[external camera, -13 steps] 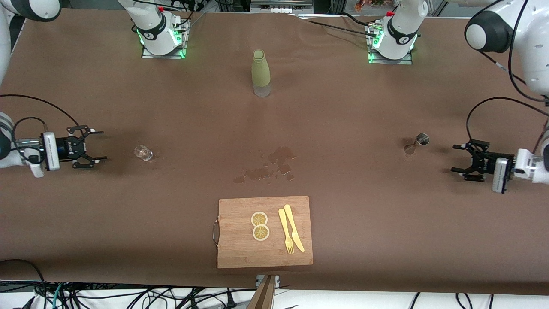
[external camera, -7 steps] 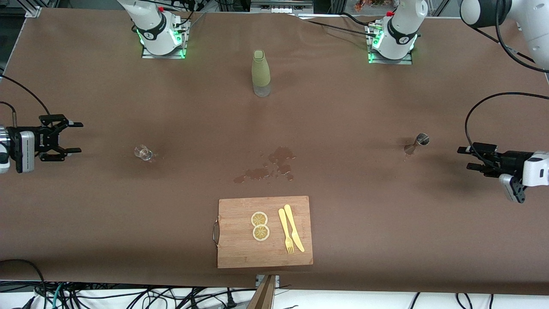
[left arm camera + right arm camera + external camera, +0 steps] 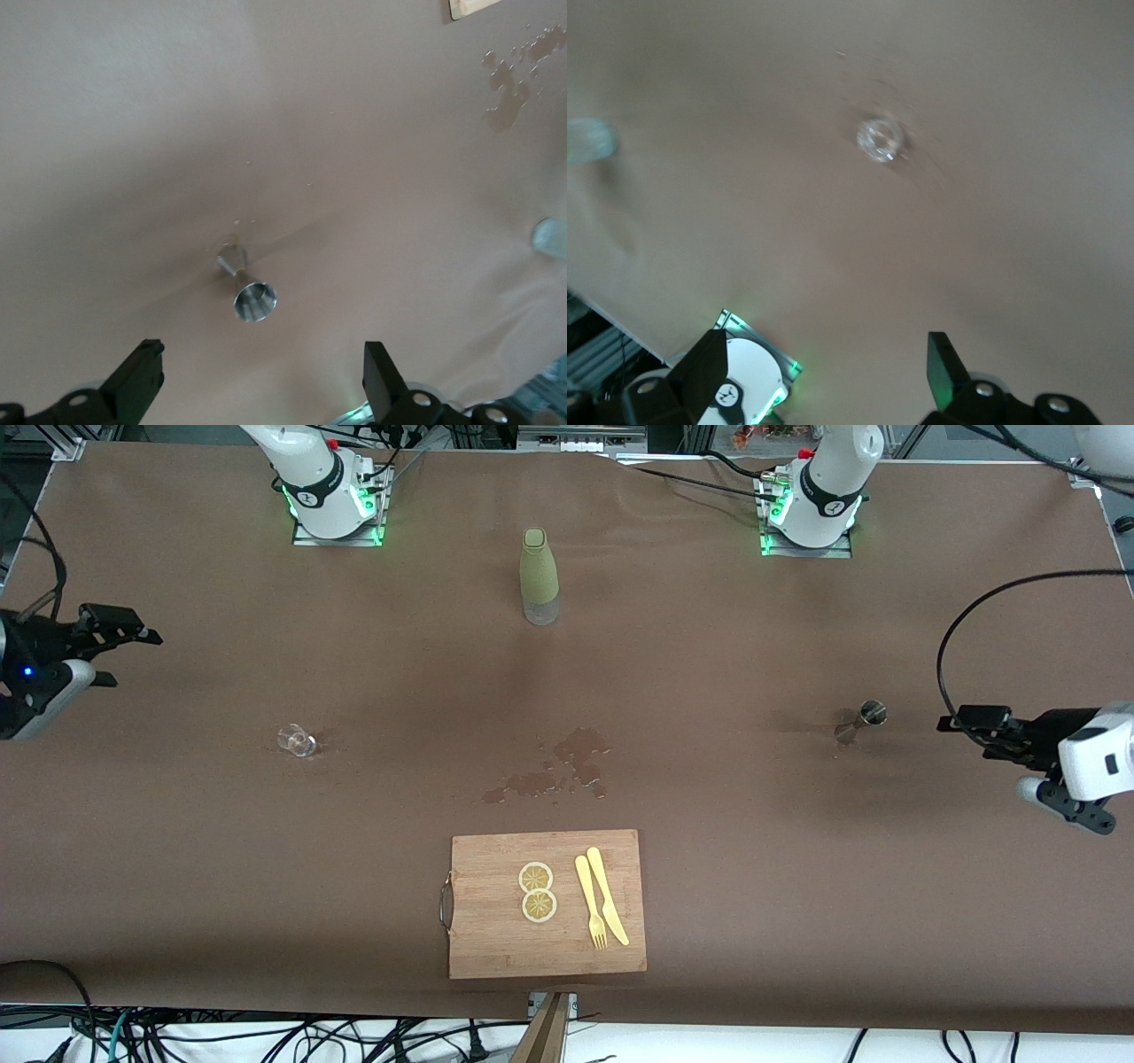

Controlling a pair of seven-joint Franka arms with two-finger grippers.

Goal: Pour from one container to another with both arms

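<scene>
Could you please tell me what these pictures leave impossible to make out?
- Small glass: too small in the front view, blurred in the right wrist view; contents unreadable.
- Metal jigger: fill level unclear in both its views.
- Green bottle: an opaque sleeve hides its contents.
- Right gripper: its arm is cut off by the front view's edge.

Shiny metal jigger (image 3: pixel 860 721), clear glass cup (image 3: pixel 296 740), matt brown tablecloth (image 3: pixel 726 850), wood cutting board (image 3: pixel 496 948)
</scene>
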